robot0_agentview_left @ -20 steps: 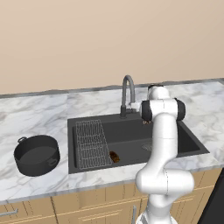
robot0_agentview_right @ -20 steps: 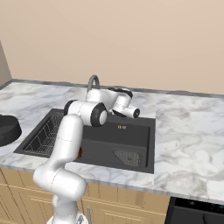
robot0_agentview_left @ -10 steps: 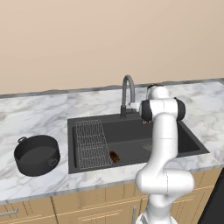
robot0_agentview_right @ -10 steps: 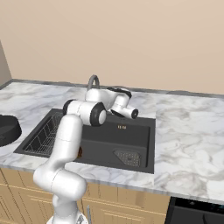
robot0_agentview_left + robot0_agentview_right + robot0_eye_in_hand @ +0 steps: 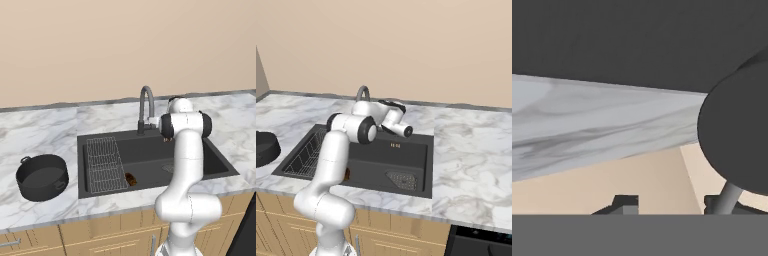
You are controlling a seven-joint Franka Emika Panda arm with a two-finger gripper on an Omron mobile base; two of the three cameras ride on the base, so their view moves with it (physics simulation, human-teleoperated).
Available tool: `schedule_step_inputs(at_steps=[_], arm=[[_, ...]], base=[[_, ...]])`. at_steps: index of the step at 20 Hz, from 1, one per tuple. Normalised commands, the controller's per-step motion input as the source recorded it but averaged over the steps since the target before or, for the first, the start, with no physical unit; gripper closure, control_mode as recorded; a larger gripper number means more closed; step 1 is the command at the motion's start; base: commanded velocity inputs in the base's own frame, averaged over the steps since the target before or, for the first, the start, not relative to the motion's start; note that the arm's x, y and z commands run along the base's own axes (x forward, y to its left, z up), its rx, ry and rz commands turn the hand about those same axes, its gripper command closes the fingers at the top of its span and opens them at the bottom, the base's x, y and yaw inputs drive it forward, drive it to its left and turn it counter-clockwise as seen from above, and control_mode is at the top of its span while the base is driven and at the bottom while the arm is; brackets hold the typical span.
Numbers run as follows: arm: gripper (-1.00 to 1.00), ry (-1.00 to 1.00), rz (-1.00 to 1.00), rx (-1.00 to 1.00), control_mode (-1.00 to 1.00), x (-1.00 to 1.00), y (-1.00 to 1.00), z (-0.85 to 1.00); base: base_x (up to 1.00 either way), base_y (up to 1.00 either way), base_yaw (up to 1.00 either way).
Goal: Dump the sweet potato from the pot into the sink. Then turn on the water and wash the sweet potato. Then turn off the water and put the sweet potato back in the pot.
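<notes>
The sweet potato (image 5: pixel 131 179) lies on the floor of the sink (image 5: pixel 150 150), just right of the wire rack (image 5: pixel 105 164). The dark pot (image 5: pixel 42 176) stands on the counter left of the sink and looks to have nothing in it; its edge also shows at the left (image 5: pixel 263 147). My gripper (image 5: pixel 151 122) is up at the back rim of the sink, right beside the base of the gooseneck faucet (image 5: pixel 146 106). In the hand view my gripper (image 5: pixel 672 202) is open, and a dark rounded faucet part (image 5: pixel 737 135) on a grey stem stands close by the right fingertip (image 5: pixel 716 202). No water is running.
The marble counter (image 5: pixel 471 150) runs wide to the right of the sink. The drain strainer (image 5: pixel 402 179) sits in the basin's near right corner. A beige wall (image 5: pixel 125 45) rises just behind the faucet. My arm stands over the basin's right half.
</notes>
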Motion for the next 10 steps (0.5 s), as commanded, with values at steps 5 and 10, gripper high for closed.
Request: schedule_step_inputs(at_steps=[5,10], arm=[[1.0,0.01,-0.08,0.0,-1.0,0.05,-0.62,0.0],[1.0,0.02,-0.09,0.0,-1.0,0.01,-0.71,0.0]], base=[[0.0,0.0,0.0],[0.0,0.0,0.0]])
